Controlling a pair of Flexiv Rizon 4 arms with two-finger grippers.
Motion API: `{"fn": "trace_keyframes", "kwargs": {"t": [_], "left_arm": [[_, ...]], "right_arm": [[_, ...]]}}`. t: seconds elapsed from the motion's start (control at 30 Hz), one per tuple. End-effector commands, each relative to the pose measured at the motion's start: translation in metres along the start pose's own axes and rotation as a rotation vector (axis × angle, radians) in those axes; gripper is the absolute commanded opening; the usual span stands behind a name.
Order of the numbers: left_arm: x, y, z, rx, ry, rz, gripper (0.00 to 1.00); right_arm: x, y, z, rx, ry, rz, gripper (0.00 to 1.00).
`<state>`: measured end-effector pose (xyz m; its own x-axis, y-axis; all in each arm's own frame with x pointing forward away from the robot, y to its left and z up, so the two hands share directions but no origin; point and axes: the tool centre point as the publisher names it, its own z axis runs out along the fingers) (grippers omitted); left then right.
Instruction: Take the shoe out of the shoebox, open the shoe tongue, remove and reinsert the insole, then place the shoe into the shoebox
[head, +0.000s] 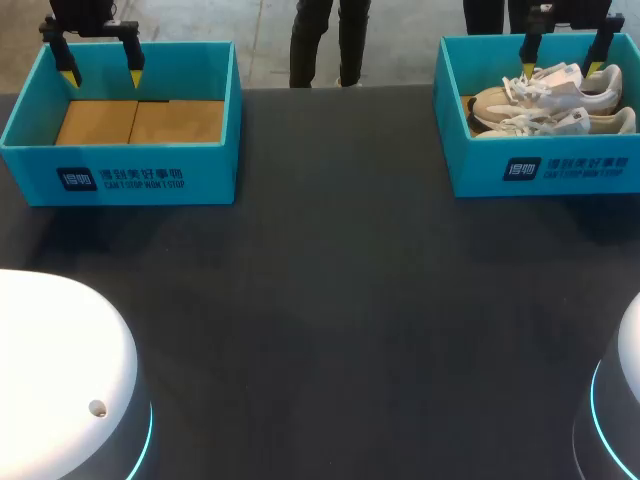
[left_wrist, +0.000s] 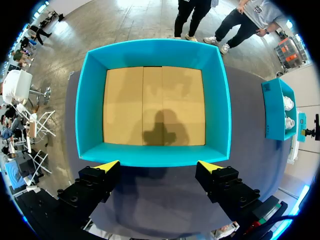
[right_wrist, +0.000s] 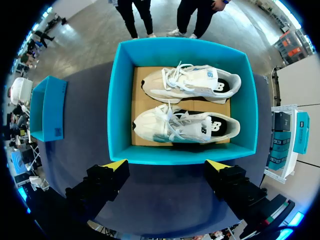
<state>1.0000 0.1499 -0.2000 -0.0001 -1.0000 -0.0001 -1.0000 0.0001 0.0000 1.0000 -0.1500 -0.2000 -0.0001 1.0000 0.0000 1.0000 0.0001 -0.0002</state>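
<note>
A teal shoebox (head: 540, 170) at the table's far right holds two white sneakers sitting on their soles: one (right_wrist: 187, 125) nearer my right gripper and the other (right_wrist: 192, 82) behind it. My right gripper (head: 565, 68) hangs open above that box (right_wrist: 120, 107), its yellow tips (right_wrist: 114, 165) spread wide with nothing between them. A second teal box (head: 120, 165) at the far left is empty, showing only its brown cardboard floor (left_wrist: 155, 105). My left gripper (head: 102, 75) hovers open over this box (left_wrist: 90, 110), with nothing held.
The dark table (head: 330, 320) stretches between the two boxes and toward the front. White rounded robot bases sit at the front left (head: 60, 380) and front right (head: 625, 400) corners.
</note>
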Motion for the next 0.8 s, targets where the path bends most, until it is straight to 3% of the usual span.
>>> {"fn": "trace_keyframes", "kwargs": {"t": [0.03,0.57,0.8], "left_arm": [[0.0,0.0,0.0,0.0,0.0,0.0,1.0],[0.0,0.0,0.0,0.0,0.0,0.0,1.0],[0.0,0.0,0.0,0.0,0.0,0.0,1.0]], "right_arm": [[0.0,0.0,0.0,0.0,0.0,0.0,1.0],[0.0,0.0,0.0,0.0,0.0,0.0,1.0],[-0.034,0.002,0.009,-0.03,-0.043,0.082,1.0]]}}
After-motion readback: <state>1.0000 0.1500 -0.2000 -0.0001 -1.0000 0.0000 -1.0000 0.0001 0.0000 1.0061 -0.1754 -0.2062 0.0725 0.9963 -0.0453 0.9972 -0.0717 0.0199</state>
